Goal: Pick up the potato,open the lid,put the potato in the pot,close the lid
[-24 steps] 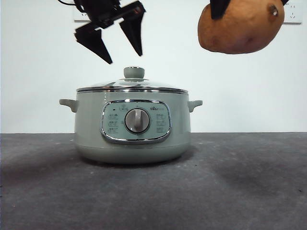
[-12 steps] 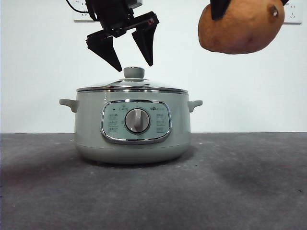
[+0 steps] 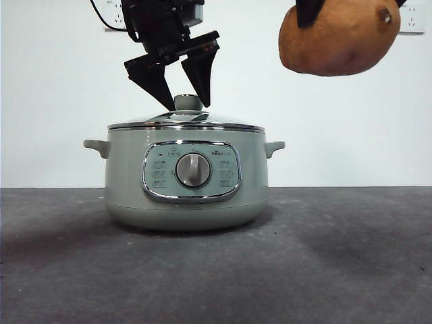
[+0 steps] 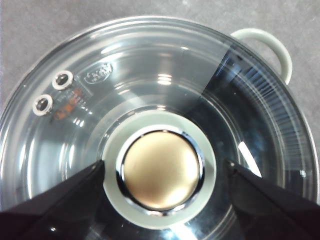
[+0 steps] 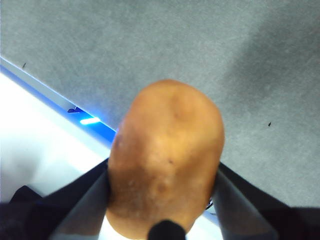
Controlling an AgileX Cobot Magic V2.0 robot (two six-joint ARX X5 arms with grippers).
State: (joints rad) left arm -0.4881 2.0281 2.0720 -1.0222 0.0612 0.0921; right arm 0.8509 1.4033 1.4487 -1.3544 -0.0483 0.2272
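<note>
front view: left gripper (image 3: pixel 187 104) spread around lid (image 3: pixel 185 121) knob (untouched).

A dark grey, slightly textured desk (image 3: pixel 351 270) fills the lower part of the front view. Behind it stands a plain white wall (image 3: pixel 54 101). At eleven o'clock, high on the wall, is part of a white electrical socket (image 3: pixel 116 16) with a black cable (image 3: pixel 100 15) running by it. A second white socket (image 3: pixel 413 20) sits at about two o'clock, cut by the edge.
</note>
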